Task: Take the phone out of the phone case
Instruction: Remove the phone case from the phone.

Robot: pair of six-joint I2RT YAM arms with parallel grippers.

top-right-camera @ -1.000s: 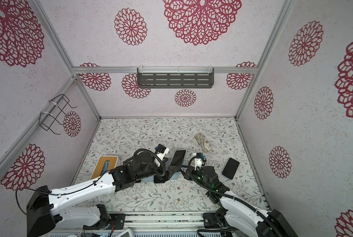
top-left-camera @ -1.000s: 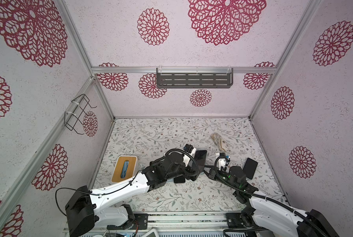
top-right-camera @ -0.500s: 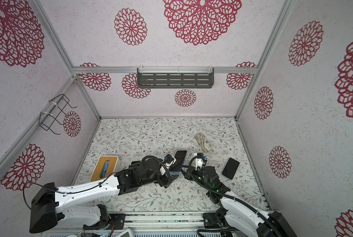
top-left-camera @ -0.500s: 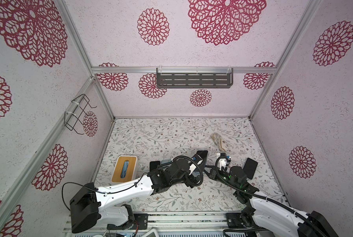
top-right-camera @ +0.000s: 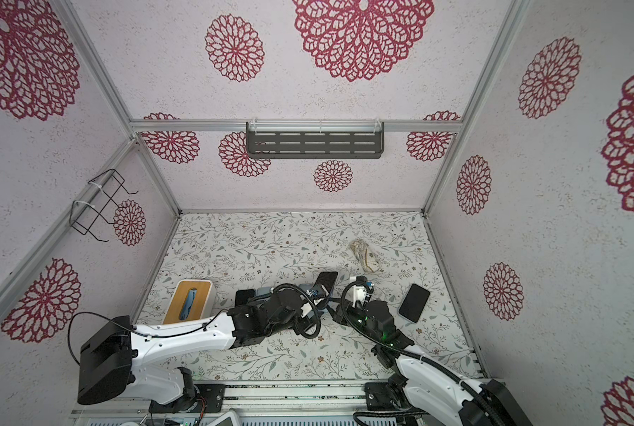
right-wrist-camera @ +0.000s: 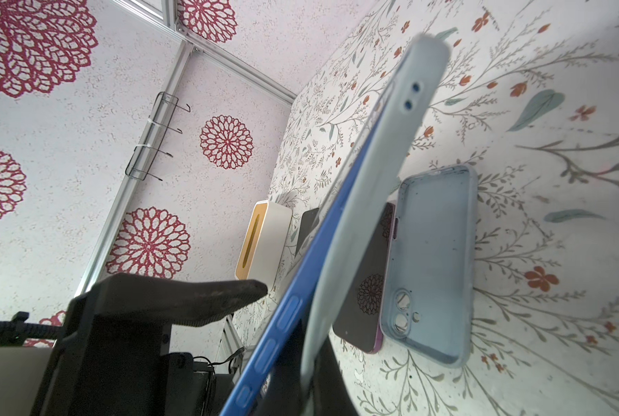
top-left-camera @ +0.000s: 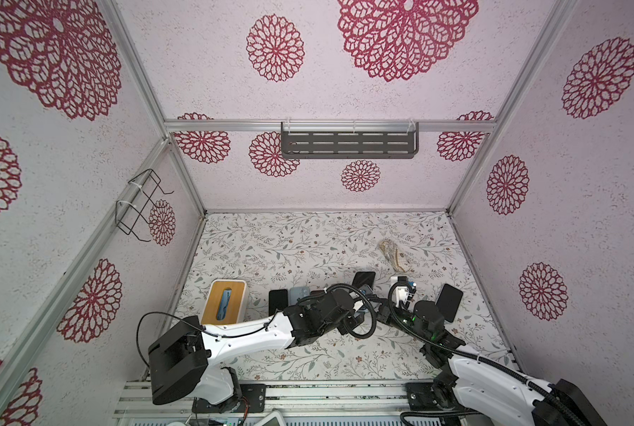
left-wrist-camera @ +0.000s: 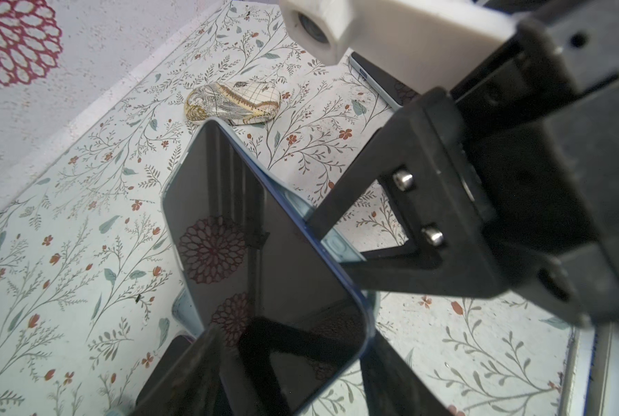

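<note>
Glass makes the phone (left-wrist-camera: 257,252) stiff, slick and fragile, we judge; it hangs tilted above the table (left-wrist-camera: 84,252), half in its soft phone case (right-wrist-camera: 365,201). Our right gripper (left-wrist-camera: 322,230) pinches the case wall; our left gripper (left-wrist-camera: 290,345) straddles the bare end, unclenched: grip there, flatly.

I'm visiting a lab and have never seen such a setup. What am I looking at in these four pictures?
Two white robot arms, each ending in a two-fingered gripper, work over a flowered table. Two pictures look down from overhead and nearly match; the other two come from cameras on the arms' wrists. Between the arms a blue phone is held up. The right gripper is shut on the lip of its pale phone case; the left gripper straddles the phone's end, but whether it grips is unclear. On the table lie a tissue box, an empty case, a black phone and a patterned oval object.
</note>
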